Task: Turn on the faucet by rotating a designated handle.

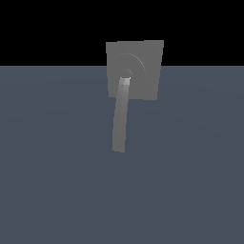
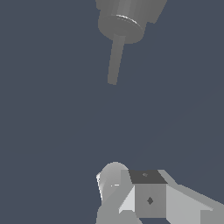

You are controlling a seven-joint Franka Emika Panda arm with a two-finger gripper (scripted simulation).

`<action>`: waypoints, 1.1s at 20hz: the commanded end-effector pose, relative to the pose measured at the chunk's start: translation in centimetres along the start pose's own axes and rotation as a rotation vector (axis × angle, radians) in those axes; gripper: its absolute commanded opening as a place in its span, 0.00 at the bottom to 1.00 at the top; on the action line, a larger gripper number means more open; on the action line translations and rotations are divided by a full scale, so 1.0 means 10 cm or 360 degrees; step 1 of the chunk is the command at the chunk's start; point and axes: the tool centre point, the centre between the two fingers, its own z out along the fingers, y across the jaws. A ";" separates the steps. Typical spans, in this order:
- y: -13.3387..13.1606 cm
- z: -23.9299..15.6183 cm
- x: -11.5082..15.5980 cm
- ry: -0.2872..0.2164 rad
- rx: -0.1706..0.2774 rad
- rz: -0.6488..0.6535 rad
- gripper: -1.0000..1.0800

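Observation:
The faucet (image 1: 143,59) is a matte grey square plate with raised rings, standing at the far middle of the exterior view. Its handle (image 1: 120,119), a long slim grey bar that is lighter at its root, runs from the plate's centre toward the camera. No part of the arm shows in the exterior view. In the wrist view the faucet (image 2: 127,19) and its handle (image 2: 115,61) lie well away from my gripper (image 2: 135,192). Only grey blocky parts of the gripper show at the frame's edge. It touches nothing. Its jaws are not clear enough to judge.
A flat blue-grey floor (image 1: 57,181) spreads all around the faucet. A black background lies behind the top of the plate. No other objects show.

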 end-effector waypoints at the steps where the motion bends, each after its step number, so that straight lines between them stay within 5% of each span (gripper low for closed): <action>1: 0.00 0.00 0.00 0.0000 0.0000 0.0000 0.00; 17: 0.09 -0.08 0.08 0.0040 -0.0072 -0.0013 0.00; 22: 0.11 -0.13 0.09 0.0077 -0.0150 -0.0066 0.00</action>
